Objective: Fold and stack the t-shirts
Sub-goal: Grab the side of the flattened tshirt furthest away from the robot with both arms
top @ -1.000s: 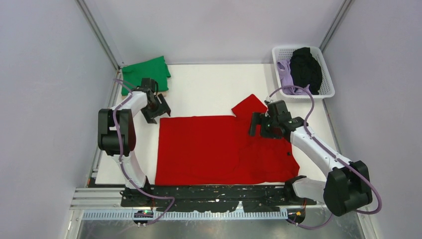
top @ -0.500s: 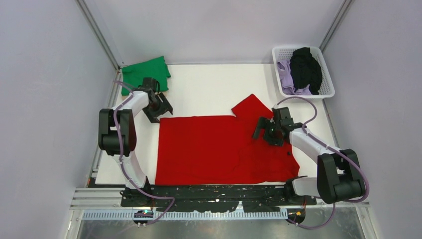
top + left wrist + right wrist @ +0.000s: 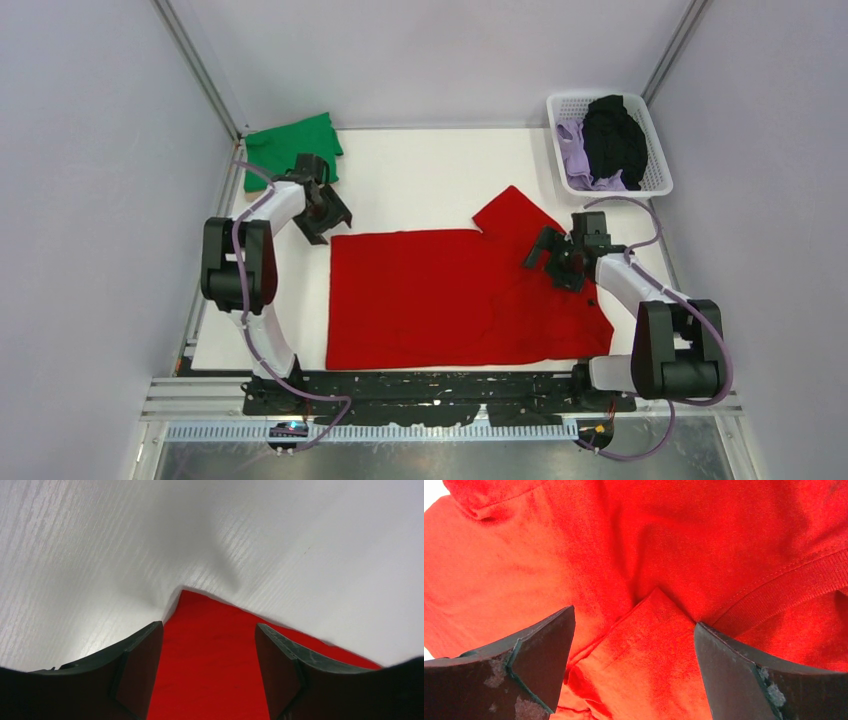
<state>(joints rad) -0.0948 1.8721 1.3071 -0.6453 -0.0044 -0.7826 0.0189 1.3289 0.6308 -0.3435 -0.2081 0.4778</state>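
White table (image 3: 420, 180), red t-shirt (image 3: 440, 300) beneath right pincer (image 3: 550, 262)

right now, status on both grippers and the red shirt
Left gripper open at far left corner of red t-shirt. Right gripper open over its collar end. Shirt spread out, unfolded. Green t-shirt well clear.

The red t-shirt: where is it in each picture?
Top external: the red t-shirt lies spread flat, centre.
Left wrist: only its corner, bottom centre, between the fingers of the left end effector.
Right wrist: it fills nearly the whole picture.
Shared landmark: the white table beside the cloth, only a sliver at the right wrist view's left edge.
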